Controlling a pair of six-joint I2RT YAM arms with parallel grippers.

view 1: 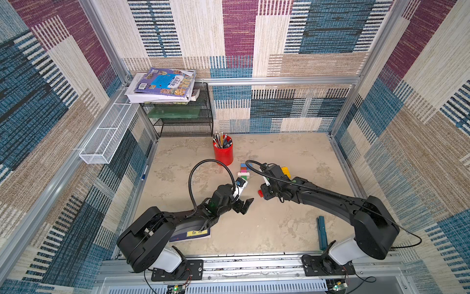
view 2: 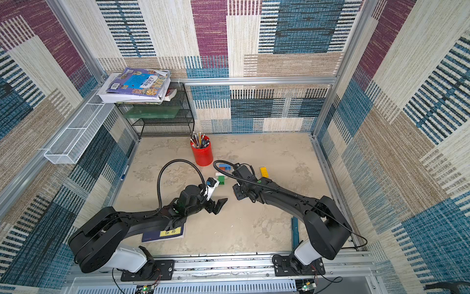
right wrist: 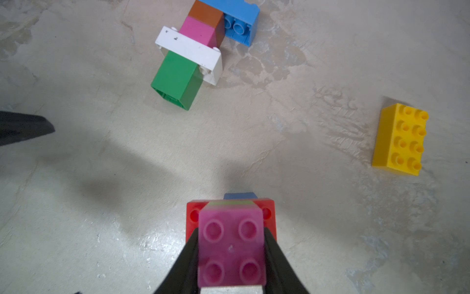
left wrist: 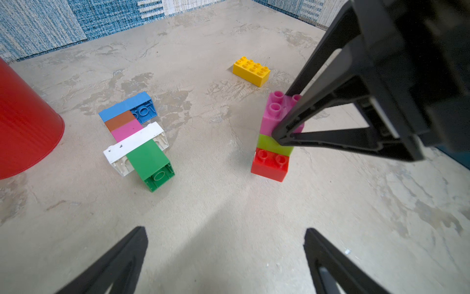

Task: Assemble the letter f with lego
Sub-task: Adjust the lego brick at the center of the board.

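Right gripper (right wrist: 231,235): pinching the pink brick (left wrist: 273,117) atop a lime-and-red stack (left wrist: 270,155), upright on the table (left wrist: 229,203).
Left gripper (left wrist: 225,230): wide, empty, nearby.
Lying assembly (left wrist: 137,142): flat near the red cup (left wrist: 25,122).
Handling: probably light, rigid, slick; grip flat side walls, pressing straight so joints hold.

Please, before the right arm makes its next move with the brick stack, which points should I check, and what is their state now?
1. The right gripper fingers closed on the pink brick, both sides: ok.
2. Stack of pink brick, lime brick and red brick upright and joined: ok.
3. Stack base resting on the table or lifted: cannot tell.
4. The left gripper open and empty: ok.
5. The flat assembly lying apart from both grippers: ok.
6. The yellow brick joined to anything: not ok, lies loose.
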